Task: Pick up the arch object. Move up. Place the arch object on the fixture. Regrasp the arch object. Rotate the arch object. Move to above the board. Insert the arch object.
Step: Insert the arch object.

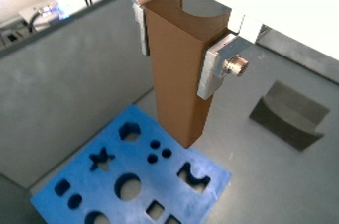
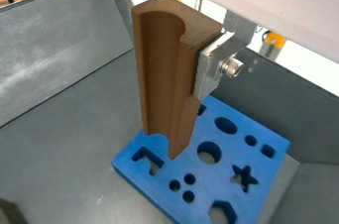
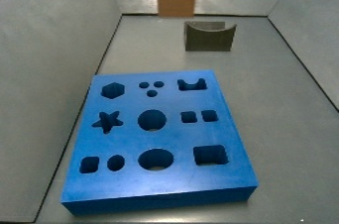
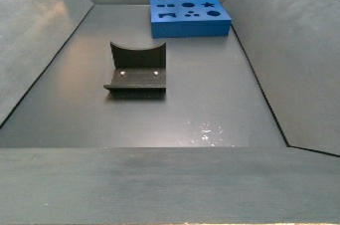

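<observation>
The board [image 3: 159,134] lies nearest in a side view, the empty fixture [image 3: 208,36] behind it. Above, the gripper [image 2: 179,55] is clamped on the arch [image 2: 169,69], held upright, probably ready for insertion.

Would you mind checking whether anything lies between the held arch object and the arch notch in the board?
Nothing visible does. The gripper holds the arch object upright above the board, whose arch notch is open and unobstructed. The fixture sits off to the side.
</observation>
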Controlling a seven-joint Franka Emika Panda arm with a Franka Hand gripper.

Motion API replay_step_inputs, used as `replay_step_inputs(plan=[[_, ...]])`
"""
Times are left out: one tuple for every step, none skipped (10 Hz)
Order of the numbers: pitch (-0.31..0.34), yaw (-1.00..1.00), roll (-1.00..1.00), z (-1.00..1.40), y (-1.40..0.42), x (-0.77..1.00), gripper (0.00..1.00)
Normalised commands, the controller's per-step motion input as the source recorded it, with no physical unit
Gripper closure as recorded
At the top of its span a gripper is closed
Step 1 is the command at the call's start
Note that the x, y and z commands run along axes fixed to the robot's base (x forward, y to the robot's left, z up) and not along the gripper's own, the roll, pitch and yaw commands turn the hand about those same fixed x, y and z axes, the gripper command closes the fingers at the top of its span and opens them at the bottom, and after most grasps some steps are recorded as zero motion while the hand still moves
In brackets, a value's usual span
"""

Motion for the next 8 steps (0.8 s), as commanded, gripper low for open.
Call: replay_step_inputs(plan=[[-0.113,0.05,-0.01,-0.39,-0.10,0.57,1.00],[-0.099,0.11,0.00,-0.39,-0.12,0.61,1.00],[-0.079,0.24,0.05,-0.40,-0.05,0.59,1.00],[-0.084,0.40,0.06,-0.43,-0.01,0.49,1.00],[-0.099,0.56,0.02,-0.34,0.00,0.38,1.00],[-0.080,0.60,0.10,-0.42,0.00,0.27,1.00],[-0.037,0.27,0.14,-0.51,-0.10,0.12,1.00],[-0.014,0.14,0.19,-0.49,-0.09,0.00,1.00]])
